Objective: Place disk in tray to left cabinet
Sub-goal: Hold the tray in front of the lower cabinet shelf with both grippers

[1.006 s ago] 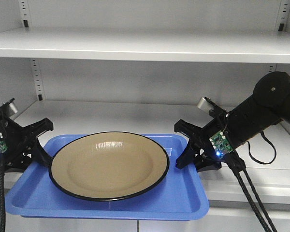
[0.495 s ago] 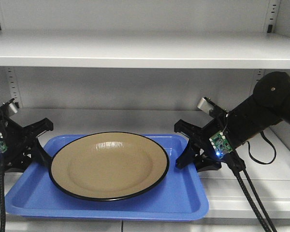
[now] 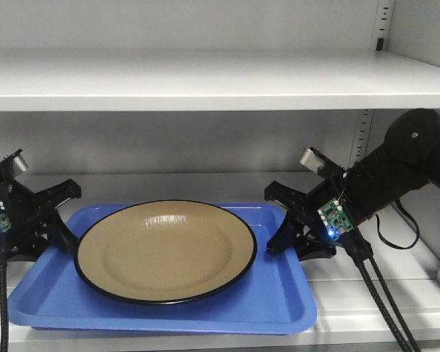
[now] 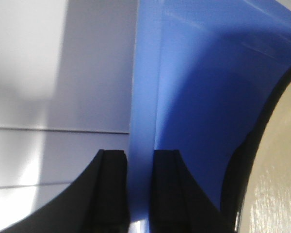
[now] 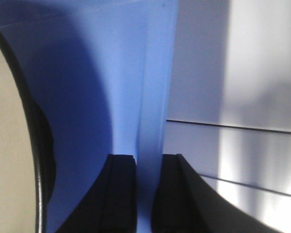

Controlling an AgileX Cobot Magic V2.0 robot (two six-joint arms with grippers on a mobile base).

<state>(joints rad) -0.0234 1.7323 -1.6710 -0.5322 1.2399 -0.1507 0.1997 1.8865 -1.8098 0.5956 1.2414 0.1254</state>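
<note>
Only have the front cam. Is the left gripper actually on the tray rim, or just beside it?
Observer: On it. In the left wrist view the tray rim runs between the fingers of the left gripper, one finger on each side.
Operator: Right side the same?
Observer: Yes. The right wrist view shows the right gripper straddling its rim the same way.
Operator: Fingers touching the disk?
Observer: No. Blue floor shows between each inner finger and the disk.

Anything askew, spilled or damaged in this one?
Nothing stands out. The round glossy tan disk lies flat in the rectangular bright blue plastic tray. The left gripper and right gripper each clamp a side rim, and the tray looks level.
</note>
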